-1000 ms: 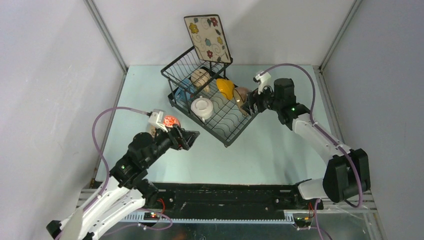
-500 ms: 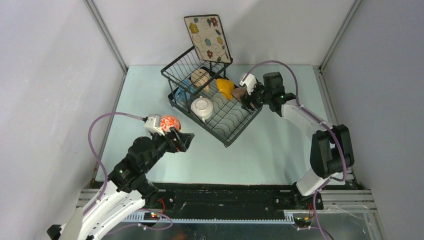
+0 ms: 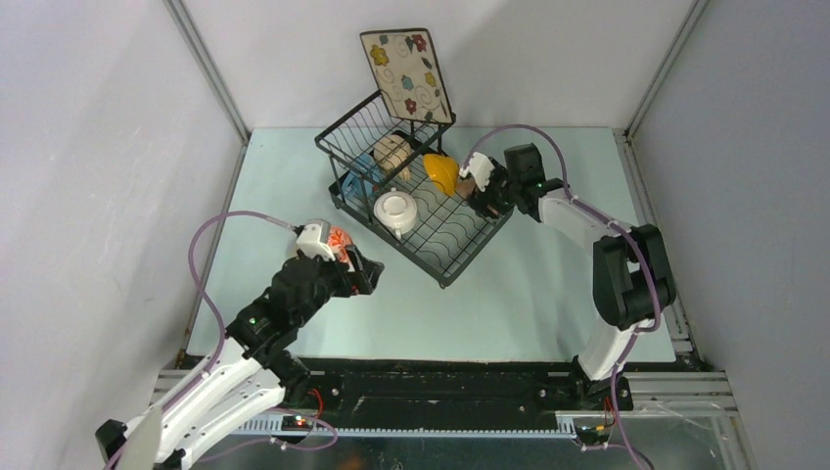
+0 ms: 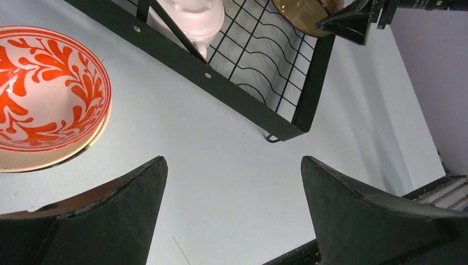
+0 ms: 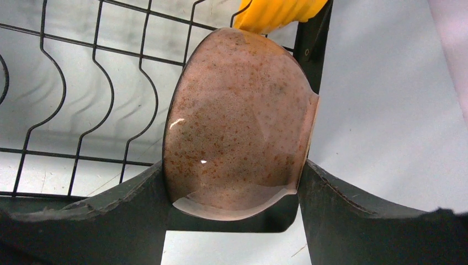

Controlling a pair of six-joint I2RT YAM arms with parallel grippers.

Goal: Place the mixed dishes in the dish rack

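One table (image 3: 548, 294): pale, walled on three sides; the rack is set toward its far middle.
Dish rack (image 3: 452, 240): black wire, turned at an angle; the raised basket lies at the far left, the slotted flat tray at the near right.
Square cream floral plate (image 3: 405, 74): stood nearly upright against the far rim of the basket.
Right gripper (image 5: 232, 182): clamped on the tan bowl (image 5: 237, 116), one finger pressed to each side of it.
Tan bowl: held on edge over the far right corner of the flat tray, just beside the orange-yellow bowl (image 3: 440, 171); whether it is seated between the wires cannot be told.
Left gripper (image 4: 232, 165): jaws spread wide, nothing held, bare table seen between them.
Red-patterned bowl (image 4: 47, 88): left on the table, upright, outside the rack, just beside the left finger; a cream rim is seen under it.
White two-handled bowl (image 3: 396, 211): placed in the flat tray near the basket.
Beige mug (image 3: 393, 152) and blue mug (image 3: 360, 166): lodged in the flat tray, partly under the basket.
Risk, right side: if the tan bowl is released before a wire slot is caught, it is likely to roll off the corner onto the table; the orange-yellow bowl could be knocked by a sideways nudge.
Risk, left side: the red-patterned bowl is wide and shallow, so it could be pushed along the table rather than gripped if the rim is not straddled.
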